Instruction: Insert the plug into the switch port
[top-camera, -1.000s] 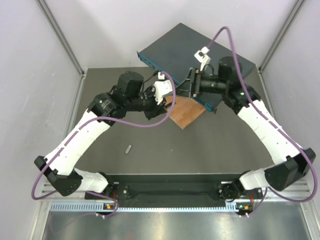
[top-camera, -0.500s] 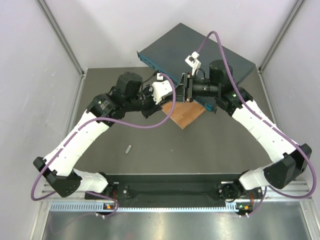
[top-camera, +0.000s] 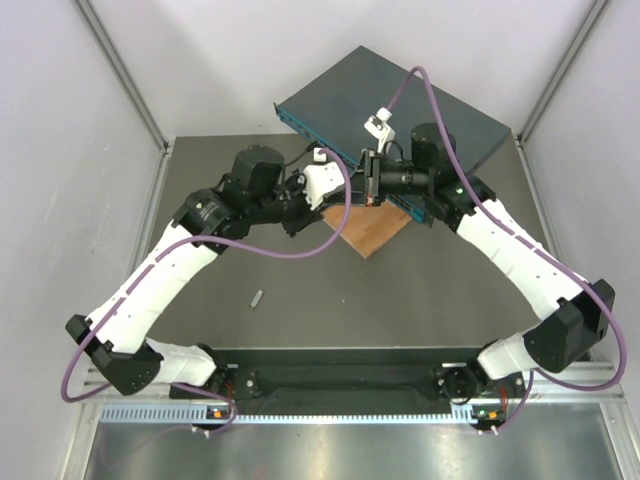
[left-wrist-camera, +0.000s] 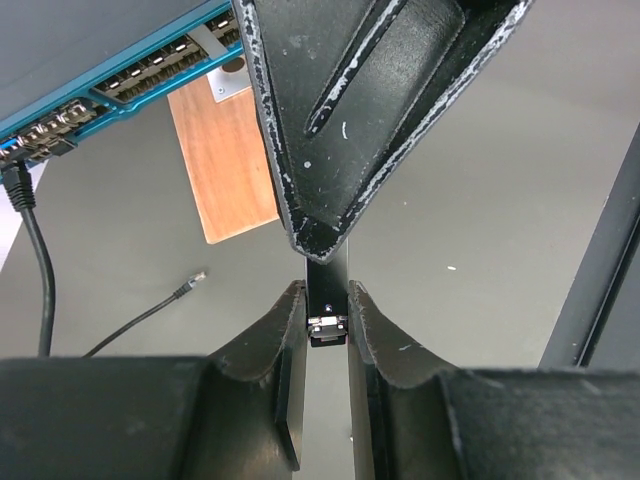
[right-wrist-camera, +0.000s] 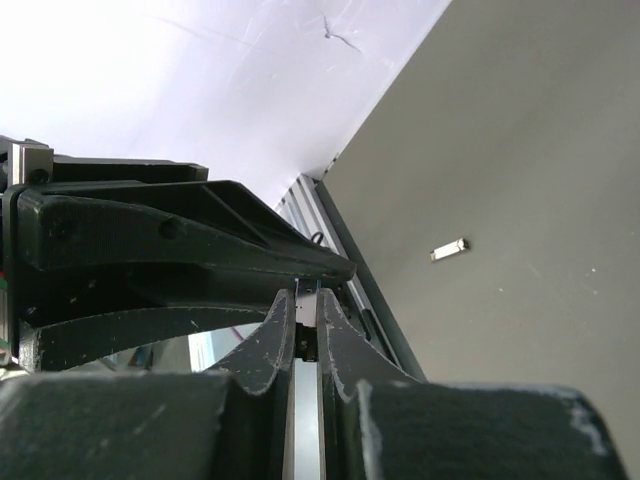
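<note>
plug (left-wrist-camera: 325, 328) hangs near the switch's front edge: left gripper (left-wrist-camera: 325, 300), barely open, pinches it; right gripper (right-wrist-camera: 303, 310) clamps shut on it, probably a handover to aim it at the switch (top-camera: 330, 95).

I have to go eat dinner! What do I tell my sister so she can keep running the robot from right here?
Left gripper: shut on the small black plug.
Right gripper: shut, tip meeting the left one at the plug; whether it grips the plug too is unclear.
Switch: far side of the table, teal port row facing the arms, wooden board at its front.
Done: plug lifted, held in front of the switch.
To do: line the plug up with a port and push it in.
</note>
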